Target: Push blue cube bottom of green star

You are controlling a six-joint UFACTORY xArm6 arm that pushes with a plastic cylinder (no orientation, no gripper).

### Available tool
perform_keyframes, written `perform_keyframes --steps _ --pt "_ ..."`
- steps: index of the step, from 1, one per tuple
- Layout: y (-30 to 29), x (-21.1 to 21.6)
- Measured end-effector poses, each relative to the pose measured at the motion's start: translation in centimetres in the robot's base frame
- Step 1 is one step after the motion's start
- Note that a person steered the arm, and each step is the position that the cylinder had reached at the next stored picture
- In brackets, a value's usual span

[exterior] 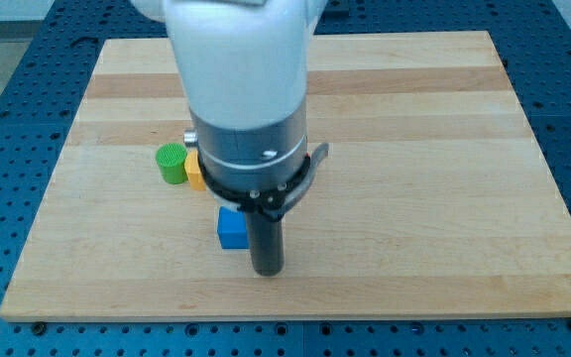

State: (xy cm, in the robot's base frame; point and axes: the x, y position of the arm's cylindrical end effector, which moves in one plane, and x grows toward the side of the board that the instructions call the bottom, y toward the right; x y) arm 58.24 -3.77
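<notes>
Wooden board (414, 198) carries the blue cube (232, 227) below the green block (171, 164) and a yellow block (195, 171), my tip (268, 270) bare just right of it, holding nothing; a careless shove could overshoot leftward.

Robotics lab bench, pale wooden board (414, 149) lying on a blue perforated table (8, 59) showing at frame edges, white robot arm (241, 69) filling the upper centre

Bright, even light; soft shadows.
</notes>
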Motion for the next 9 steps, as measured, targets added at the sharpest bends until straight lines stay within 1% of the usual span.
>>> perform_keyframes --steps 1,2,5,9 --pt "-2.9 0.4" --pt "-4.5 -0.2" --pt "-4.4 -2.4" --pt "-4.4 -2.6"
